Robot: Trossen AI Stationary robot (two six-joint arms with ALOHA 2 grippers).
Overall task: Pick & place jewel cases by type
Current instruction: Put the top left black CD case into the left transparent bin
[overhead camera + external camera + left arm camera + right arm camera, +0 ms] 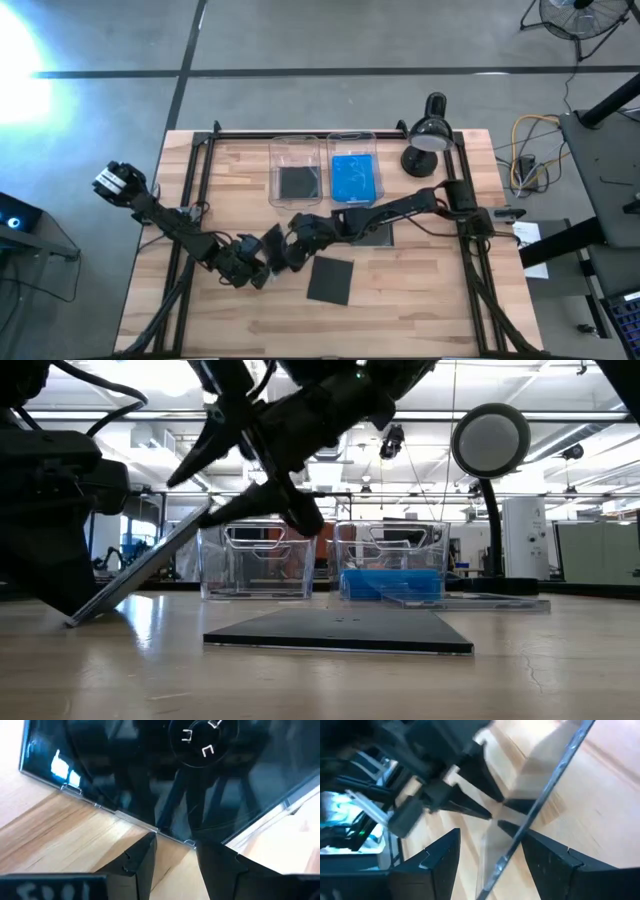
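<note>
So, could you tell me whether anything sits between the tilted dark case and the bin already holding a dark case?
Nothing rests on the table between the tilted dark case and that bin; both end effectors are close, the right one straddling the case.

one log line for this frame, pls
stage: handover of tilted dark case | left gripper: part open beside it | right gripper: open at its edge | dark case flat on table | bins: dark, blue sorted

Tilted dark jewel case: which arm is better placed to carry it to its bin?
Probably right. The right gripper, open, straddles the tilted dark plastic jewel case, and that arm runs just beside the clear plastic bin holding a dark case; the left gripper sits farther from that bin.
</note>
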